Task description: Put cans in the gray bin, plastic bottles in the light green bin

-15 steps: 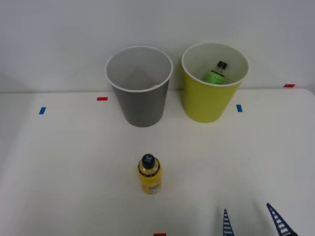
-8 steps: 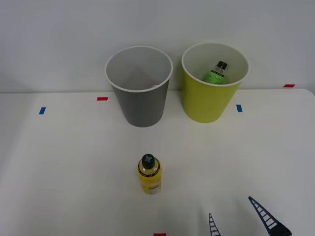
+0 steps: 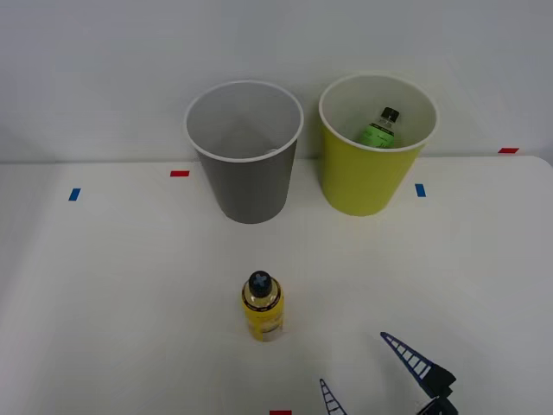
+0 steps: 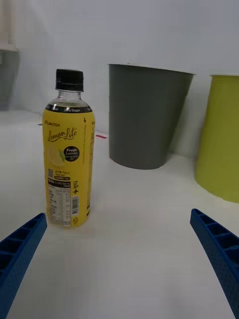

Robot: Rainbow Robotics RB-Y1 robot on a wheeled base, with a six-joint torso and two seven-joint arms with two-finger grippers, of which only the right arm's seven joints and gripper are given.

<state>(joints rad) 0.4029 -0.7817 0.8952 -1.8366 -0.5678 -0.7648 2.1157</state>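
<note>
Jaws of the right gripper [image 3: 367,372] are wide open and hold nothing, low over the white tabletop [image 3: 104,294]. Just beside them, the yellow bottle [image 3: 261,306] stands upright. Farther back, the gray bin [image 3: 245,156] stands beside the light green bin [image 3: 373,147], which holds the green-label bottle [image 3: 380,128].

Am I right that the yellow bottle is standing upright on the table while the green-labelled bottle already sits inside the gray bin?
Not quite: the green-labelled bottle sits inside the light green bin, as the front view shows. The gray bin beside it holds no bottle. The yellow bottle does stand upright on the table.
</note>
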